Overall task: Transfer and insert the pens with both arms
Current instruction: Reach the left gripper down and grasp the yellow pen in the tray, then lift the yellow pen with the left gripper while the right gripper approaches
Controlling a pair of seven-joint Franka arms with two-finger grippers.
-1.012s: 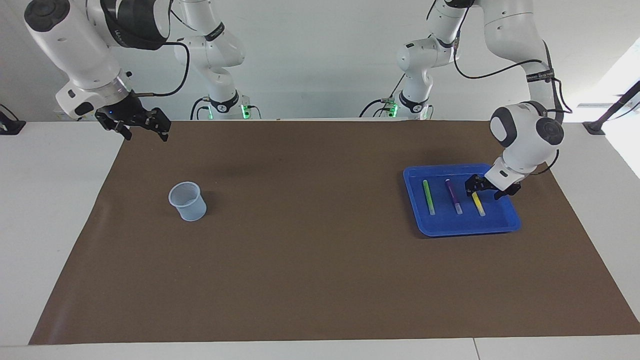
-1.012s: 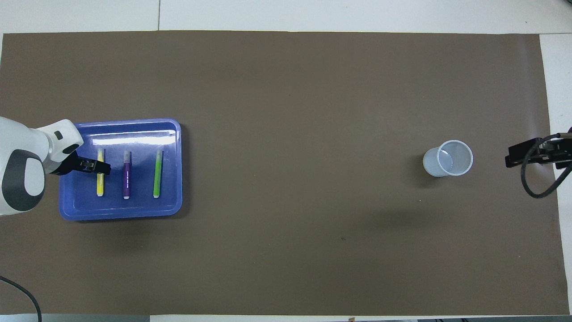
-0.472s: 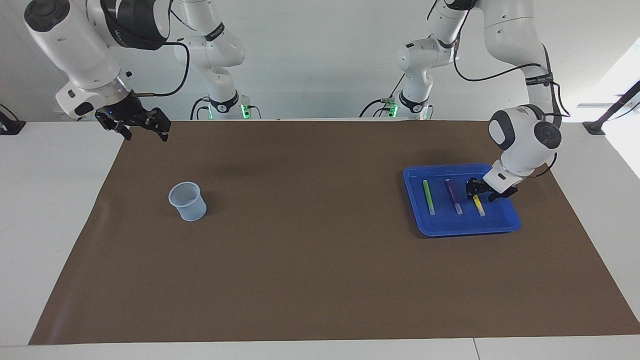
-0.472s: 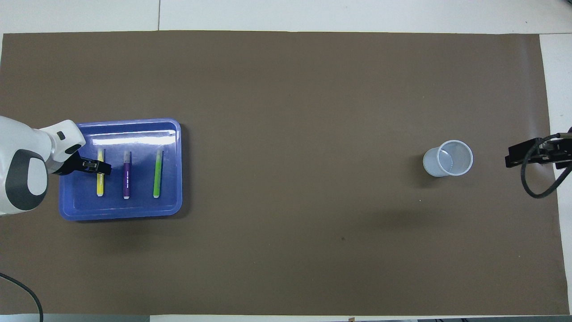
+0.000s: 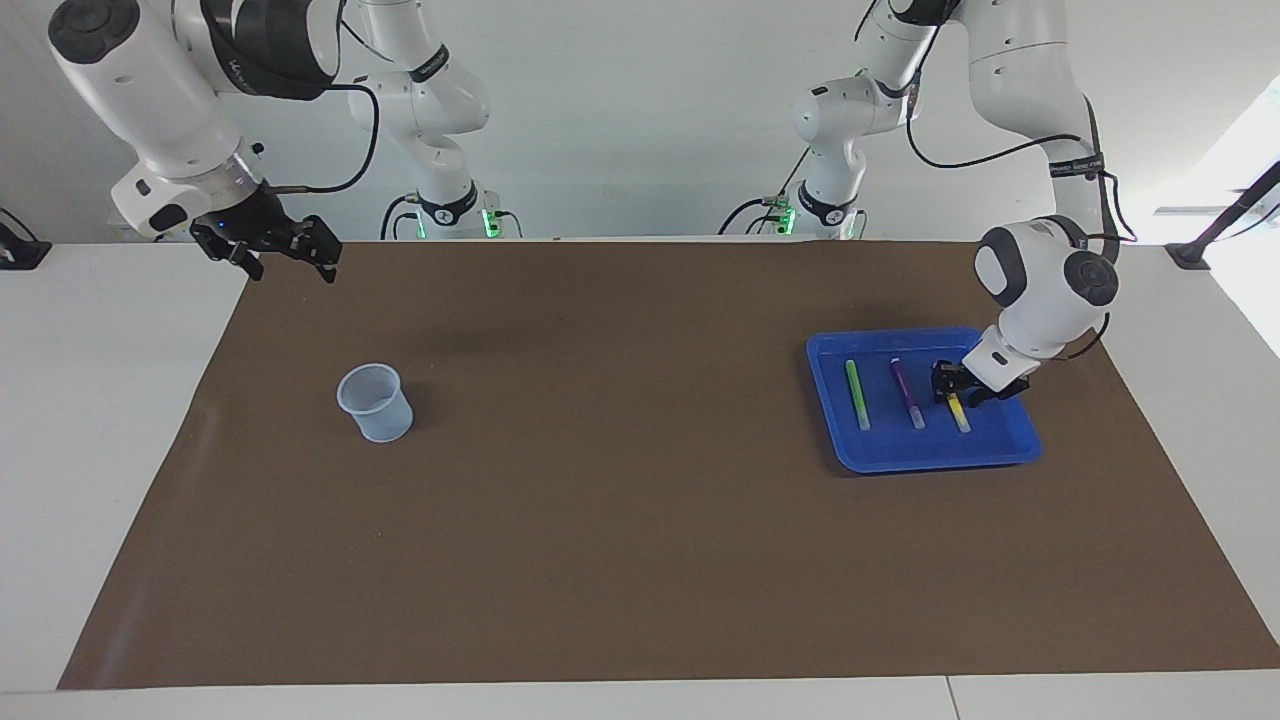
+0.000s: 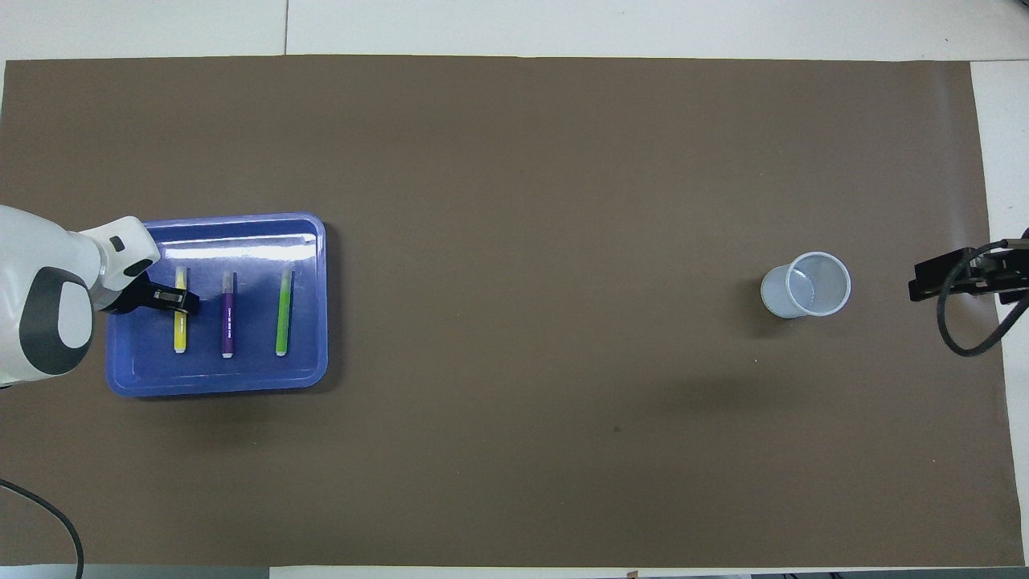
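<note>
Progress: while all three pens (image 5: 908,394) lie in the tray (image 5: 1010,455), none has reached the cup (image 5: 375,402).
Left hand (image 5: 952,388): down at the yellow pen (image 5: 958,410), grip unclear.
Right hand (image 5: 283,256): spread, waiting.

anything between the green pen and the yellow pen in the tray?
Only the purple pen, lying parallel between the green pen and yellow pen in the blue tray; clearest in the overhead view.

Bright, even light; soft shadows, glare on the blue tray (image 6: 241,251).

A brown mat (image 5: 640,520) covers the white table (image 5: 90,450).
</note>
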